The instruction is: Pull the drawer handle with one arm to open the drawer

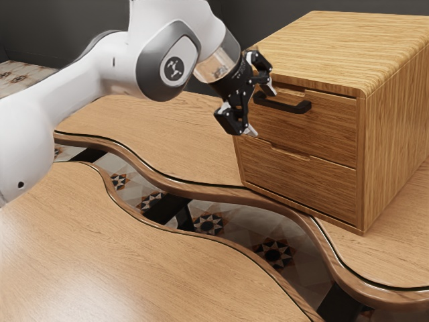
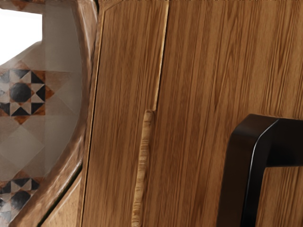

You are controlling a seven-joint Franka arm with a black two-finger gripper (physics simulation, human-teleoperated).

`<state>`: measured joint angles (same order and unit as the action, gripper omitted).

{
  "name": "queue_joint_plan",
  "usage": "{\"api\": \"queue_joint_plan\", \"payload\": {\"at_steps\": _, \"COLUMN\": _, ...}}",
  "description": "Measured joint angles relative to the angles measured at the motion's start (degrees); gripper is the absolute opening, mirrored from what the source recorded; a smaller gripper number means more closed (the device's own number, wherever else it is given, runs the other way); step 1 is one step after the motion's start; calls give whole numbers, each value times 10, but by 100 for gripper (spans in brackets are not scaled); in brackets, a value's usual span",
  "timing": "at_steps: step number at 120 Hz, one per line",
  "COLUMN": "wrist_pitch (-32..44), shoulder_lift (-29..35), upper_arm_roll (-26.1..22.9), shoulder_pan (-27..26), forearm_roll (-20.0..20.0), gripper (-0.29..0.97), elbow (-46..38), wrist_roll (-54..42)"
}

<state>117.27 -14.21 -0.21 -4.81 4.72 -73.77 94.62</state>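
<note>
Black two-finger hand (image 1: pixel 261 109) is held spread at frame centre, at the near end of the black bar handle (image 1: pixel 285 105), ready for clamping. Wooden top drawer (image 1: pixel 315 124), right of centre, is judged shut.

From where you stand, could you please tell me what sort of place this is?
Probably a simulated home or office room: a wooden drawer cabinet on a wavy-edged table above patterned floor tiles.

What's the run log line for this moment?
phase: pre-grasp | gripper: jaws open at handle end | grasp: none | top drawer: shut
</note>
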Motion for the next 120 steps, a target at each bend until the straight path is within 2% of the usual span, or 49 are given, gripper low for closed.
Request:
{"api": "queue_joint_plan", "payload": {"at_steps": 47, "wrist_pitch": 6, "shoulder_lift": -14, "upper_arm_roll": -1, "shoulder_pan": -5, "forearm_roll": 3, "gripper": 66, "elbow": -1, "wrist_roll": 3}}
{"api": "queue_joint_plan", "payload": {"at_steps": 100, "wrist_pitch": 4, "shoulder_lift": 5, "upper_arm_roll": 5, "shoulder_pan": -8, "forearm_roll": -1, "gripper": 29, "elbow": -17, "wrist_roll": 6}}
{"api": "queue_joint_plan", "payload": {"at_steps": 120, "wrist_pitch": 16, "shoulder_lift": 63, "upper_arm_roll": 6, "shoulder_pan": -17, "forearm_roll": -18, "gripper": 7, "elbow": -90, "wrist_roll": 8}}
